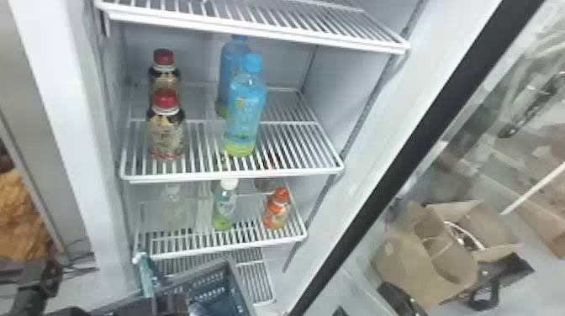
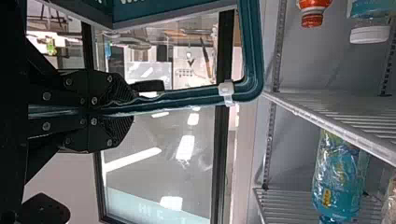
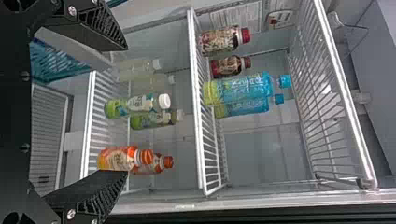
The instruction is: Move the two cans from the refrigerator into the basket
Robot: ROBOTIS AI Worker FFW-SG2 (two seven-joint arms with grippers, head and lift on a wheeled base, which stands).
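Basket held at the fridge, right side ready for a pick

Left gripper (image 2: 119, 110): closed on the teal handle (image 2: 254, 51) of the basket (image 1: 243, 290). Basket sits low at the front of the refrigerator, near the lower shelf (image 1: 229, 245). Right gripper (image 3: 125, 111): fingers wide apart, nothing between them, facing the shelves.

Cans: position cannot be told. The goods I can identify are bottles: red-capped bottles (image 1: 165, 130) and blue bottles (image 1: 246, 113) on the middle shelf (image 1: 235, 173), a green bottle (image 1: 224, 206) and an orange bottle (image 1: 275, 210) on the lower one. A pale thing (image 1: 201, 310) lies in the basket; cannot tell whether it is a can.

Step in hand, as judged: find and pick a can, basket held ready. Progress uncertain, since the basket's contents are partly hidden.

Method: confirm the target first; do not substitute a bottle. Bring the right gripper in level, one finger on each side of the can body, clear of neighbours and shelf wires. Close gently around mid-height, lift slightly before drawing out, so the base does not catch the front rail. Hold the handle steady against swing; lower the can well inside the walls before release
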